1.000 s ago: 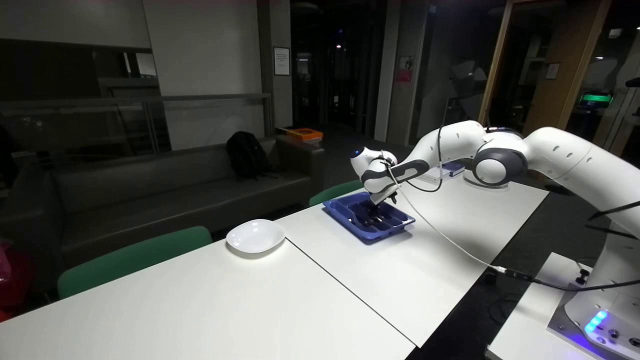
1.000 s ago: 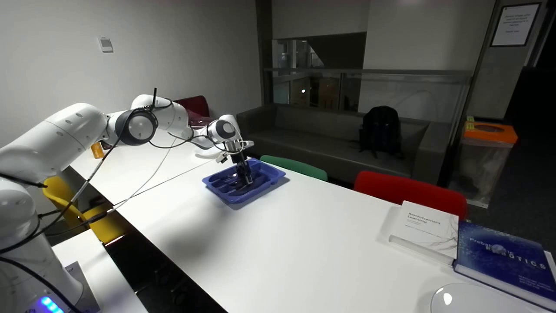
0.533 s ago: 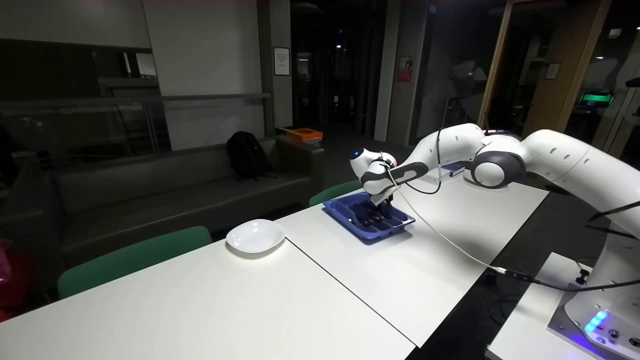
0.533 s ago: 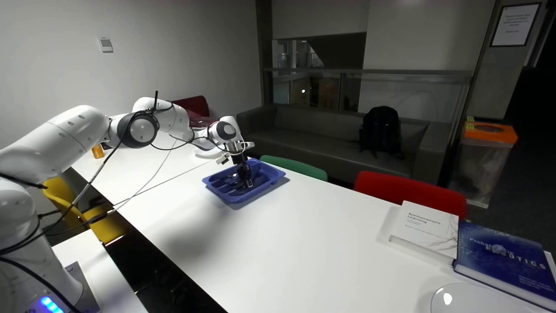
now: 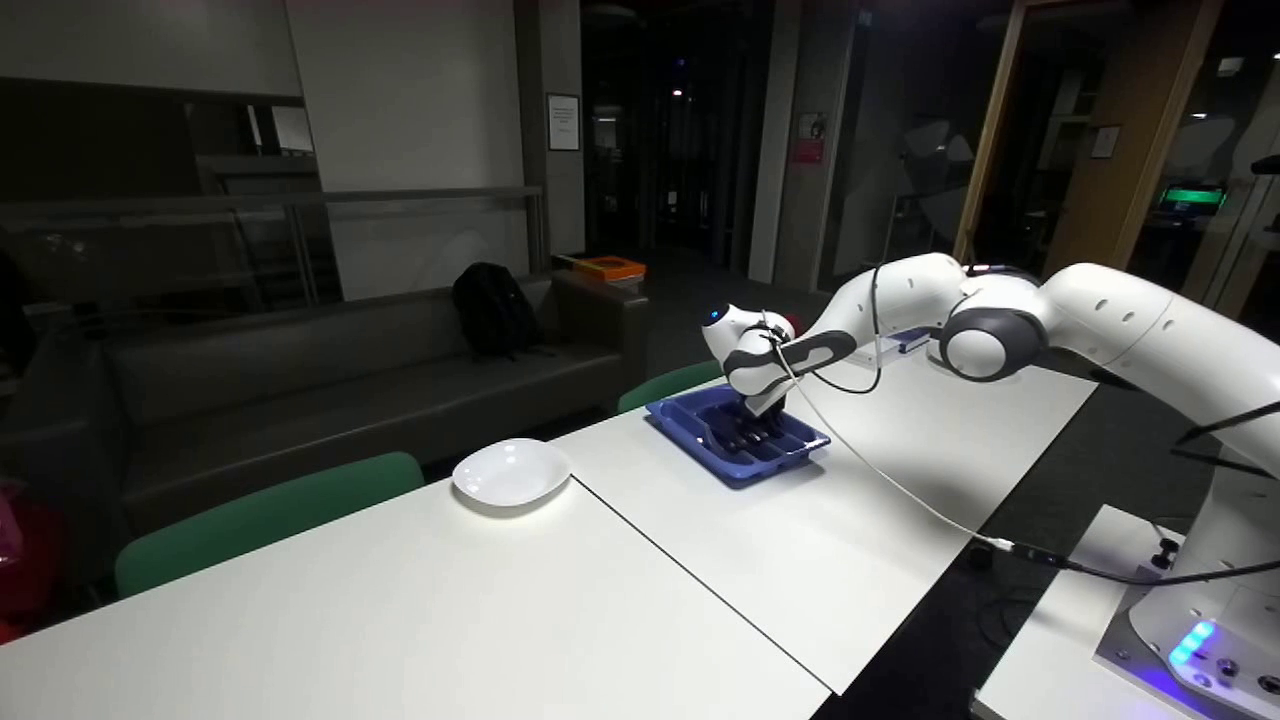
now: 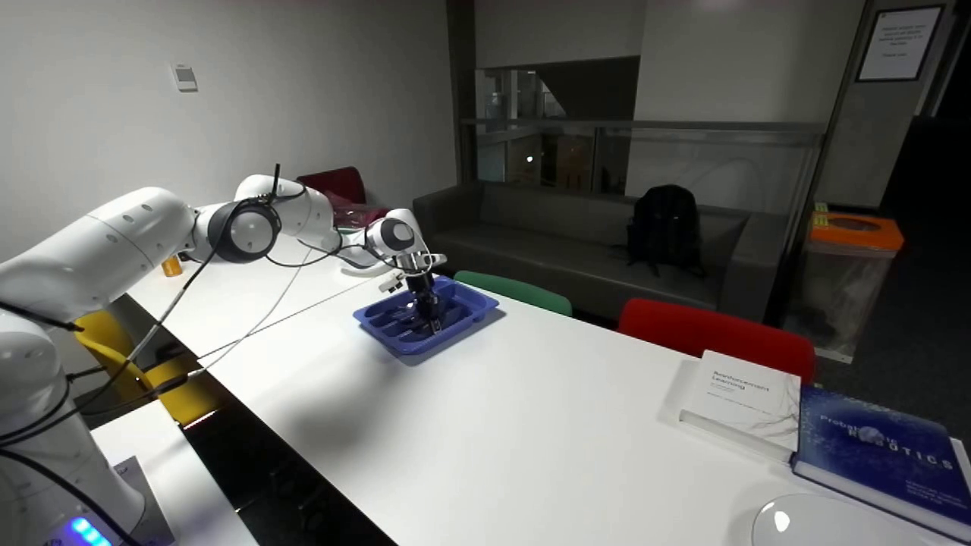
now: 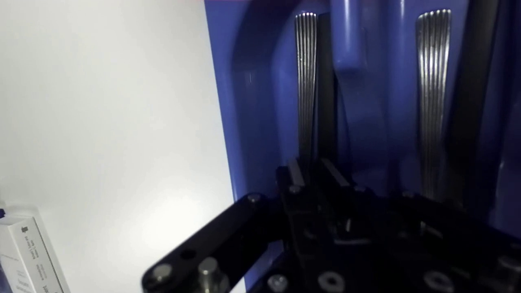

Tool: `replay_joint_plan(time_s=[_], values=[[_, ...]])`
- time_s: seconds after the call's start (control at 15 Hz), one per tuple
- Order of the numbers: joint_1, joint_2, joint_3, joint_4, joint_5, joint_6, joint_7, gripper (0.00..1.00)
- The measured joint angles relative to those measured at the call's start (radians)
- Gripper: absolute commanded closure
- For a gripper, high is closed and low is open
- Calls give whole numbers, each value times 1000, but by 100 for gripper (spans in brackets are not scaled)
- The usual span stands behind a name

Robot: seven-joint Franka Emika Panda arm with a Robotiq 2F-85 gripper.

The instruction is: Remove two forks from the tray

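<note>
The blue tray (image 5: 735, 472) lies on the white table, its compartments holding dark utensils. My gripper (image 7: 313, 170) reaches down into it; the fingertips (image 6: 434, 324) are low among the compartments. In the wrist view, a slim fork (image 7: 306, 73) with a ribbed metal handle runs from the tray's end down between my fingers, which stand close on either side of it. Its tines are hidden under the gripper. Farther right, in another compartment, a wider ribbed handle (image 7: 433, 77) shows; its other end is covered, so I cannot tell whether it is a fork.
A tray divider (image 7: 348, 36) rises just right of the fork. On the table stand a white plate (image 5: 512, 472), a white book (image 6: 747, 402), a blue book (image 6: 880, 459) and a white dish (image 6: 834, 523). A white cable (image 5: 870, 460) hangs from the arm.
The gripper has sunk slightly deeper into the tray. Its fingers, spread apart a second ago, have come together around the fork's handle. The tray has not moved.
</note>
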Motion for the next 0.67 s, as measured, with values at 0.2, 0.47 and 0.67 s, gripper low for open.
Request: replay_joint_plan(time_s=[0.2,0.47,0.67], values=[[-2,0,0,3,0,0,-19,57],[-5,4,0,7,3,2,-33,60],[-8,11,1,14,3,3,-34,84]])
